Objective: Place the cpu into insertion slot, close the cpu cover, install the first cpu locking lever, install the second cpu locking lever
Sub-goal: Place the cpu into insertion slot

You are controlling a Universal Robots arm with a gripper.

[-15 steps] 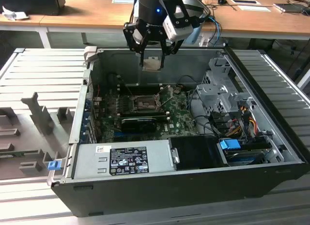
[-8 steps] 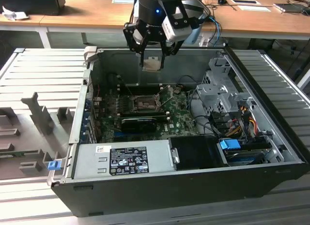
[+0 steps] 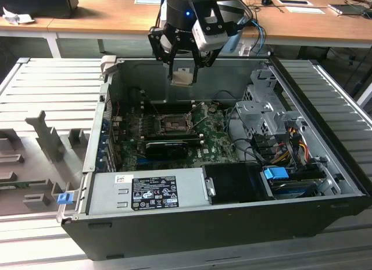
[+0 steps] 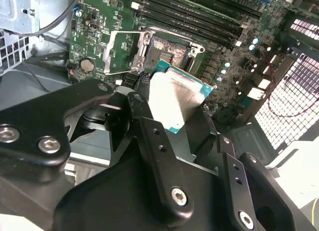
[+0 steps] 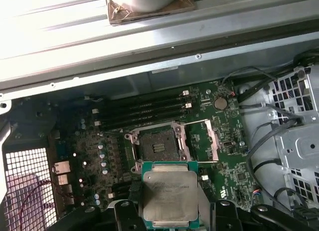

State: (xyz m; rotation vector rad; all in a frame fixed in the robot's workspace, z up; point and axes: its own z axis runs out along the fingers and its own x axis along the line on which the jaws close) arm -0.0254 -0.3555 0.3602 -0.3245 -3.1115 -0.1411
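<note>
Over the open case, claw pinches the cpu edgewise, high above the insertion slot.

One cpu is counted, apart from the one slot. One cover is counted just beside the slot. Four memory slots are counted along another side of the slot. One coin cell is counted near the slot, one card too. One gripper is counted.
</note>
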